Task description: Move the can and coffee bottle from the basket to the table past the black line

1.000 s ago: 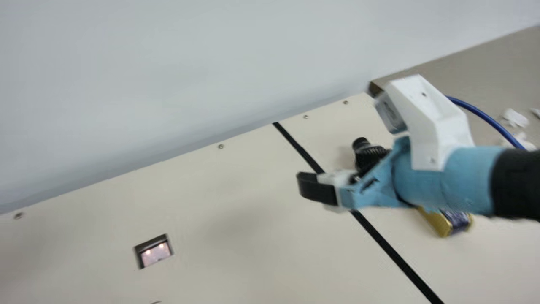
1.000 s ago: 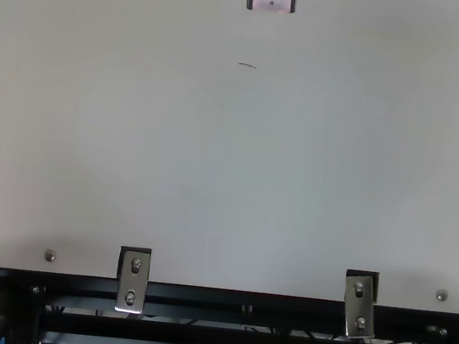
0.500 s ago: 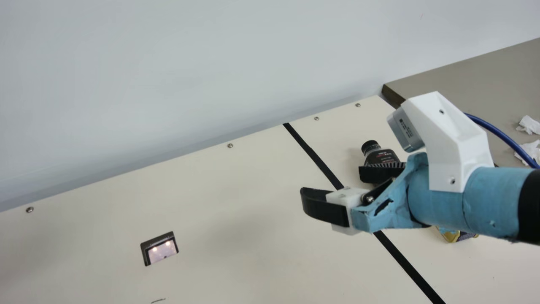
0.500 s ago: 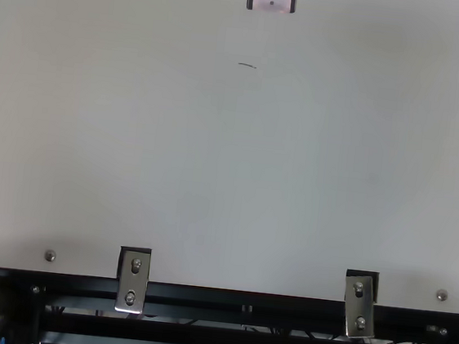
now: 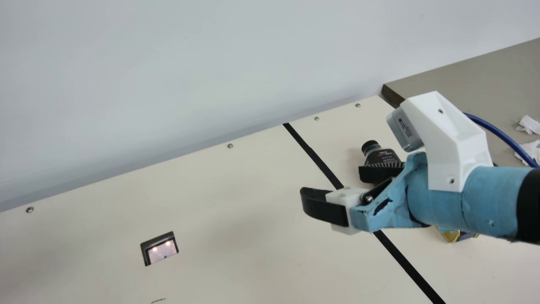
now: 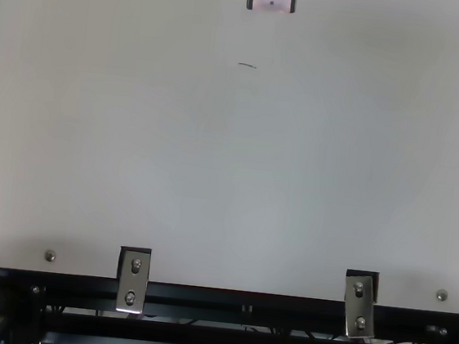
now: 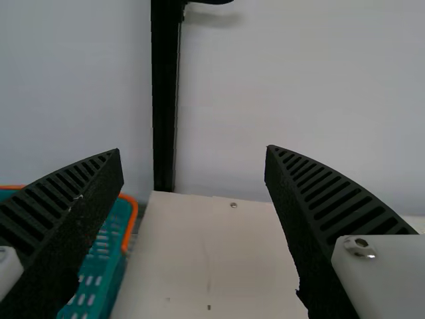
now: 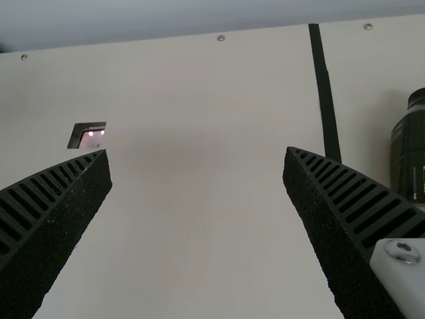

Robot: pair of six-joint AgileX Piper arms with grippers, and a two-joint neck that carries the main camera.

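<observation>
In the main view my right gripper (image 5: 333,184) hangs over the black line (image 5: 319,162), its fingers apart and nothing between them. Behind its farther finger stands the dark coffee bottle (image 5: 376,155), right of the line, its lower part hidden. The can (image 5: 452,236), gold and dark blue, is mostly covered by the right arm, also right of the line. The right wrist view has its gripper (image 8: 198,156) open, with the bottle (image 8: 408,159) beyond one finger. In the left wrist view the left gripper (image 7: 192,156) is open and empty; the teal basket (image 7: 99,272) is partly behind one finger.
A pale wall (image 5: 168,76) rises behind the cream table (image 5: 236,202). A grey-brown surface (image 5: 472,76) with white crumpled tissues (image 5: 528,125) adjoins at the right. A black post (image 7: 165,100) stands near the basket.
The main camera has turned slightly. My right arm has shifted a little toward that view's bottom, covering more of the can, then stayed almost still over the last half second.
</observation>
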